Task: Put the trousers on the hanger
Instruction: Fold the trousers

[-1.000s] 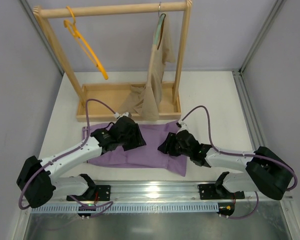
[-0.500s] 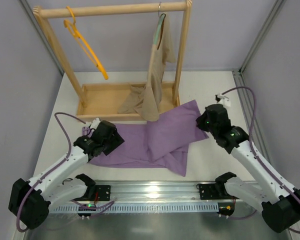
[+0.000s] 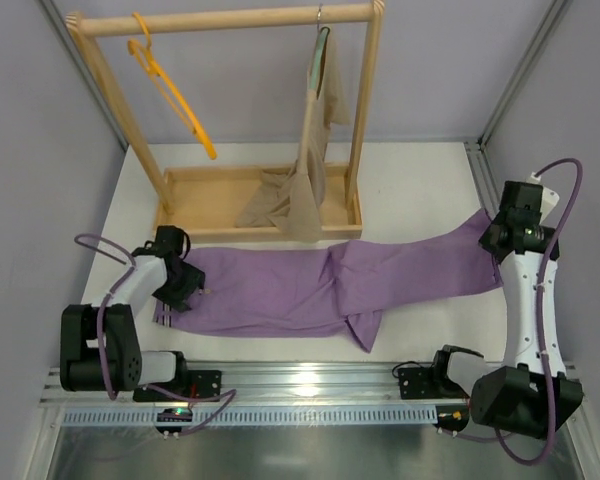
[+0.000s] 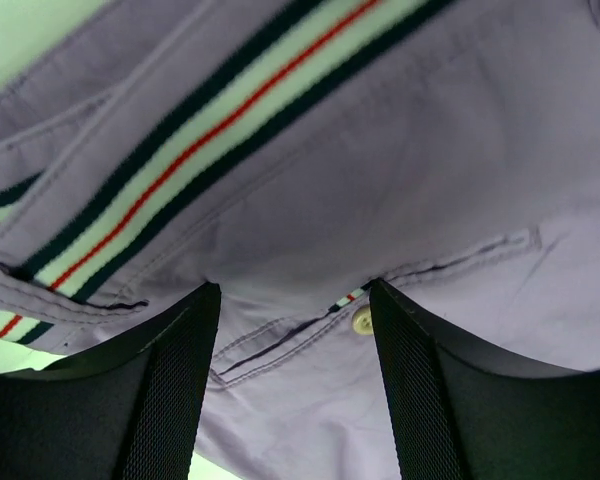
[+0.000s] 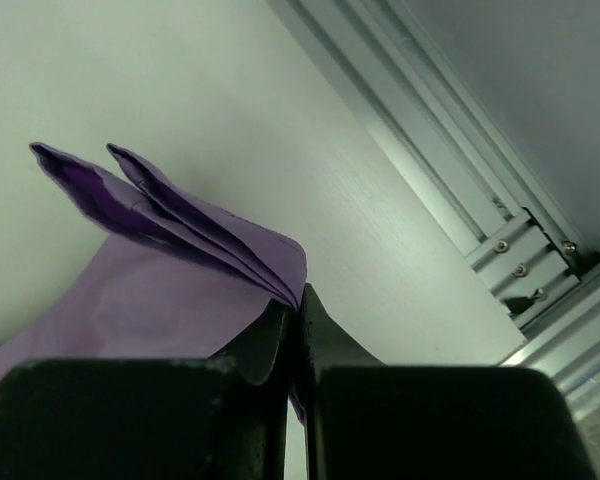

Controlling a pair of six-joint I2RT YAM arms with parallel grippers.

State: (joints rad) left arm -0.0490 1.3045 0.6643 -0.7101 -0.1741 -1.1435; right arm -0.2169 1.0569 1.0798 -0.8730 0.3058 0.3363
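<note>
The trousers (image 3: 300, 285) lie stretched across the near half of the worktop (image 3: 420, 190), waistband toward the left edge and leg ends reaching up toward the right edge. One leg folds under itself near the middle of the near edge.

The left gripper (image 3: 185, 283) sits over the waistband end with its fingers (image 4: 170, 390) spread apart. The striped band (dark, pale and red lines) and a small button show between them in the left wrist view, and nothing is pinched.

The right gripper (image 3: 500, 240) is clamped on the trousers' leg end close to the right edge, its jaws pressed together on a folded lip of lilac cloth, as the right wrist view shows (image 5: 300, 310).

The hanger (image 3: 170, 95) hangs on the top bar of the wooden rack (image 3: 230, 18) at the far left corner, well apart from the trousers. A beige garment (image 3: 305, 170) hangs at the rack's right end.
</note>
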